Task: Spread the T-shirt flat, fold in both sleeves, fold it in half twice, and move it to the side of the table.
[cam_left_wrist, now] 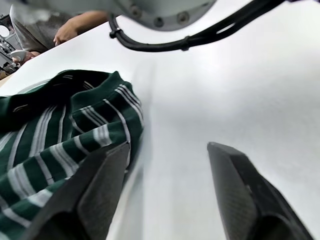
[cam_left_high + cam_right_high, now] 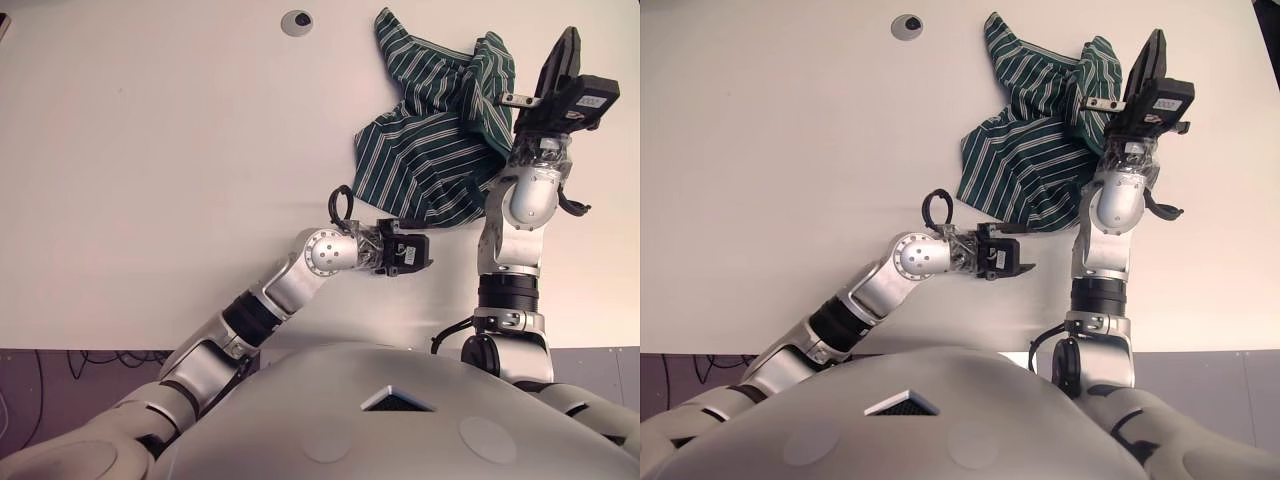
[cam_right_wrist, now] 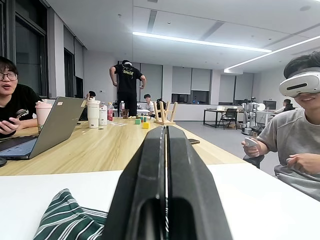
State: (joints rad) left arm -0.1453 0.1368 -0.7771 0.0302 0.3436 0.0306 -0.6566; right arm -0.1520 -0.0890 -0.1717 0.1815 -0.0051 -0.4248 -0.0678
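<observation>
Fingers: my left pair released, my right pair clenched on nothing.
My left gripper [image 1: 167,165] sits low over the white counter [image 2: 150,150], its fingers [image 1: 100,195] spread just beside the near hem of the T-shirt [image 2: 430,150]. My right gripper [image 2: 568,42] stands raised at the shirt's right edge, fingers [image 3: 145,190] pressed flat together. The green striped T-shirt lies crumpled, far and right of the counter's middle.

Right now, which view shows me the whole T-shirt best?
The left eye view: the whole crumpled T-shirt shows on the table, its right edge behind the right arm. The right eye view matches it. The left wrist view catches one striped edge, the right wrist view a small corner.
</observation>
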